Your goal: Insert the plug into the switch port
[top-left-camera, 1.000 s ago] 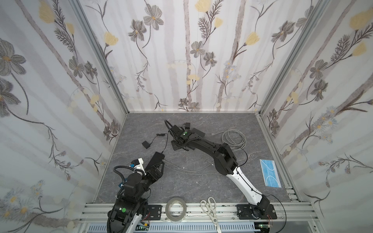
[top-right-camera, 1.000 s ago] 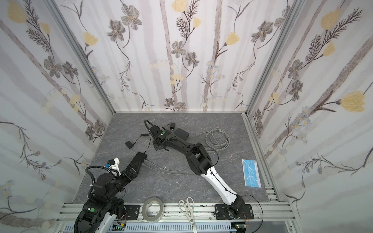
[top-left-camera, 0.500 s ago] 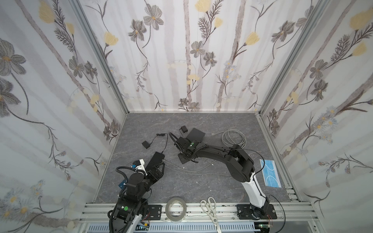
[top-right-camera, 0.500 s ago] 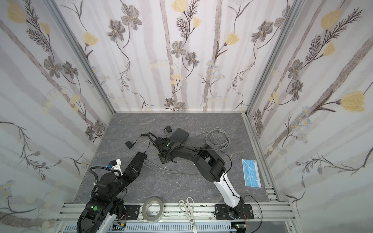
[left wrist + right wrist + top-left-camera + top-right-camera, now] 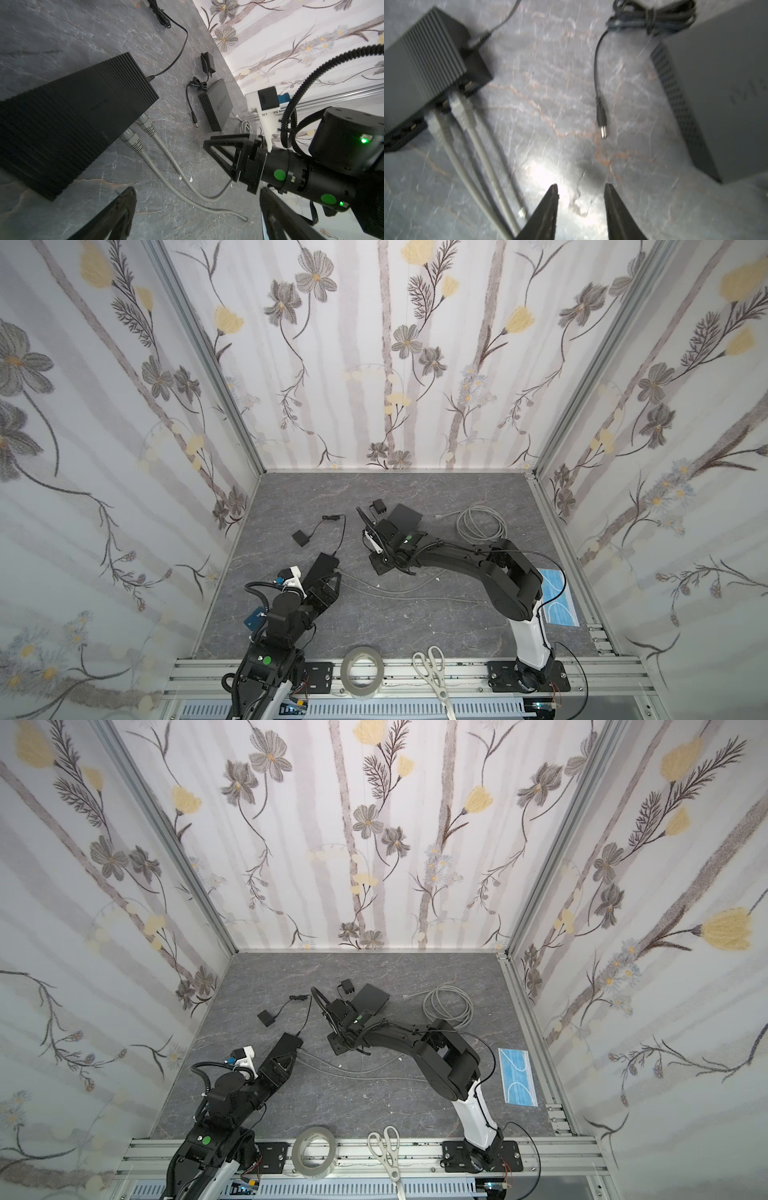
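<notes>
A ribbed black switch (image 5: 324, 566) (image 5: 83, 116) lies at the left. Two grey plugs (image 5: 148, 126) (image 5: 134, 142) sit in its ports, and their cables trail across the floor. My left gripper (image 5: 328, 581) (image 5: 196, 191) is just in front of it, open wide over the cables and holding nothing. A second black switch (image 5: 405, 516) (image 5: 716, 83) lies farther back. A loose black barrel plug (image 5: 602, 124) (image 5: 195, 123) rests beside it. My right gripper (image 5: 380, 566) (image 5: 580, 187) hangs between the two switches, open and empty. The barrel plug lies ahead of its tips.
A grey cable coil (image 5: 482, 524) lies at the back right and a blue face mask (image 5: 557, 597) at the right. A tape roll (image 5: 361, 672) and scissors (image 5: 432, 668) lie on the front rail. Two black power adapters (image 5: 301, 538) (image 5: 378, 506) sit on the floor.
My right arm has drawn back from beside the far switch toward the middle, and its gripper has gone from shut to open. The left arm has barely shifted.
</notes>
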`<state>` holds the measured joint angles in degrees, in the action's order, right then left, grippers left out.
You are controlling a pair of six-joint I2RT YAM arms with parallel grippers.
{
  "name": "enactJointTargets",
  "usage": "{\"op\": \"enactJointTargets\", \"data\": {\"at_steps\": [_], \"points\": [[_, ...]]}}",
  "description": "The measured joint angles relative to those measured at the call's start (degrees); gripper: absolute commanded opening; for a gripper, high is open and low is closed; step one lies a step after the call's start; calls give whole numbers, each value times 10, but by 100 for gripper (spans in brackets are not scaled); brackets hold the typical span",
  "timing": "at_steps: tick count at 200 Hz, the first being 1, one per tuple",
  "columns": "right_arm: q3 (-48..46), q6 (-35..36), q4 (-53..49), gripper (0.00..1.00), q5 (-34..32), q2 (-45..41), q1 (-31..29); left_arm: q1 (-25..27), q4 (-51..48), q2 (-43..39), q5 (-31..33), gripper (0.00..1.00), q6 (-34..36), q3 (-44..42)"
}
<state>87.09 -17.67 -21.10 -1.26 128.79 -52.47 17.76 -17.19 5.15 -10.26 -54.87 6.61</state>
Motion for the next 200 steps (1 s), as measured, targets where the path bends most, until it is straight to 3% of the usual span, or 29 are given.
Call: {"op": "enactJointTargets", "data": {"at_steps": [78, 154, 200], "points": [[61, 23, -11, 30, 23, 64, 17, 0, 22, -44, 1, 97, -2, -7], [75, 36, -14, 11, -9, 82, 8, 0, 29, -48, 2, 99, -2, -9], [71, 39, -17, 7, -17, 75, 8, 0, 40, -48, 1, 99, -6, -13]]}}
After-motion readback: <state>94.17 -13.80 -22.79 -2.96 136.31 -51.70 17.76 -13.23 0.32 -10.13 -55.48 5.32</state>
